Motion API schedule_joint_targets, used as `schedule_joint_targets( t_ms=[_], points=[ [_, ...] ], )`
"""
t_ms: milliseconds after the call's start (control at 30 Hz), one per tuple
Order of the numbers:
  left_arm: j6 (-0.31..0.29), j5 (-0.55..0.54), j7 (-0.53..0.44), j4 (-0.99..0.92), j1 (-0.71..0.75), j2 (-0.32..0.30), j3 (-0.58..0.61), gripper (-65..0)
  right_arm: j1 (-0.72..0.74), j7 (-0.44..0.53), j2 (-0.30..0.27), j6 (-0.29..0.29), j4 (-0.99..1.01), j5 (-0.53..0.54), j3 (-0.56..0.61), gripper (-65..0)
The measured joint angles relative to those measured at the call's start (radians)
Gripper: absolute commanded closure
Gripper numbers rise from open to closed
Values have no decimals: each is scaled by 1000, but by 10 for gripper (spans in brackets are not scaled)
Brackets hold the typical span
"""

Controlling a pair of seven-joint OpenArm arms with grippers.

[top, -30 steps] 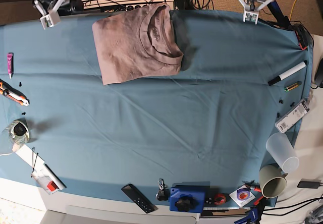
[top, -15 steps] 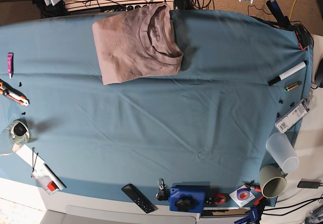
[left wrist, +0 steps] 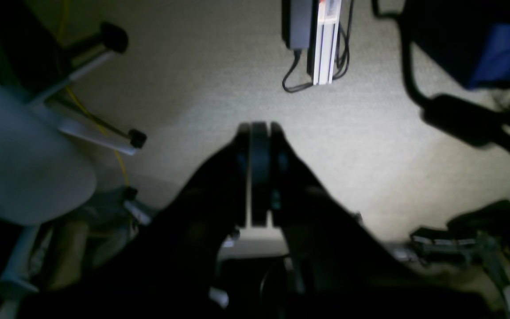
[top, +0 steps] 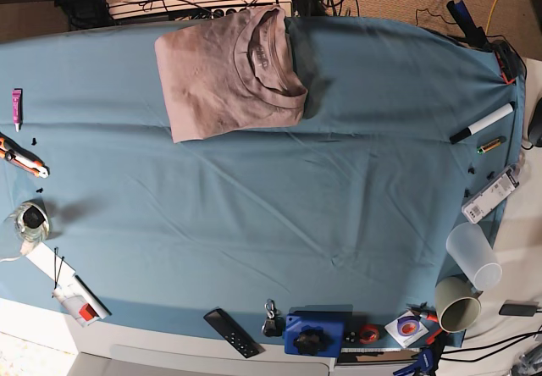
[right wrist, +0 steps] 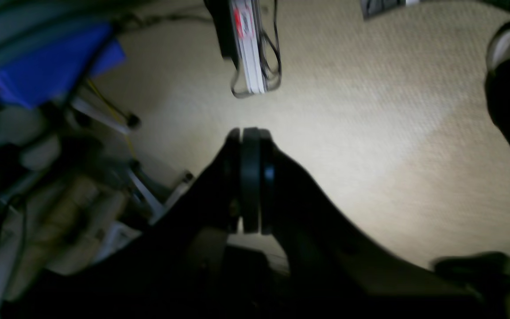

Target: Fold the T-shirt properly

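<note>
Both sets of jaws are pressed together on nothing: your left gripper (left wrist: pixel 259 133) and right gripper (right wrist: pixel 250 135) each hang over bare carpet well off the bench (top: pixel 279 223), so neither is anywhere near the cloth. Your T-shirt (top: pixel 229 71) lies folded into a compact rectangle at the bench's far edge, collar up and facing the base view's right, probably set there to sit within both arms' reach. By my reading the fold is done.

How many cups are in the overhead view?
3: a translucent white cup lying at the table's right edge, a beige cup just below it near the bottom right corner, and a clear glass cup with something dark in it at the left edge. None seem hidden.
</note>
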State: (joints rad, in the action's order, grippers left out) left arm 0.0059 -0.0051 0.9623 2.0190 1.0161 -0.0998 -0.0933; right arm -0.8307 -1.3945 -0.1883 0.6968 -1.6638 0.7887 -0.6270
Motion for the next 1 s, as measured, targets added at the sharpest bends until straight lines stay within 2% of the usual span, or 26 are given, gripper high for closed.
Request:
schedule_joint_targets(
  t_ms=[233, 367, 500, 633, 733, 833, 1000],
  points=[
    [-3, -1, -33, -259, -170, 1, 0, 0, 83, 126, 2, 0, 136, -174, 164, 0],
    [-4, 0, -103, -420, -261, 0, 0, 0, 172, 262, -5, -1, 314, -279, 229, 0],
    [-7, 0, -183, -599, -358, 0, -1, 0, 290, 358, -42, -2, 515, -356, 294, 0],
    [-8, 0, -356, -783, -449, 0, 0, 0, 399, 456, -63, -3, 701, -430, 358, 0],
    [-7, 0, -510, -928, -501, 0, 0, 0, 461, 567, -63, -4, 818, -521, 399, 0],
    [-8, -19, -677, -1098, -547, -1, -1, 0, 515, 724, -64, -6, 911, -614, 444, 0],
    [-7, -60, -888, -1381, -642, 0, 0, 0, 566, 1059, -61, -13, 1012, -748, 517, 0]
  ],
)
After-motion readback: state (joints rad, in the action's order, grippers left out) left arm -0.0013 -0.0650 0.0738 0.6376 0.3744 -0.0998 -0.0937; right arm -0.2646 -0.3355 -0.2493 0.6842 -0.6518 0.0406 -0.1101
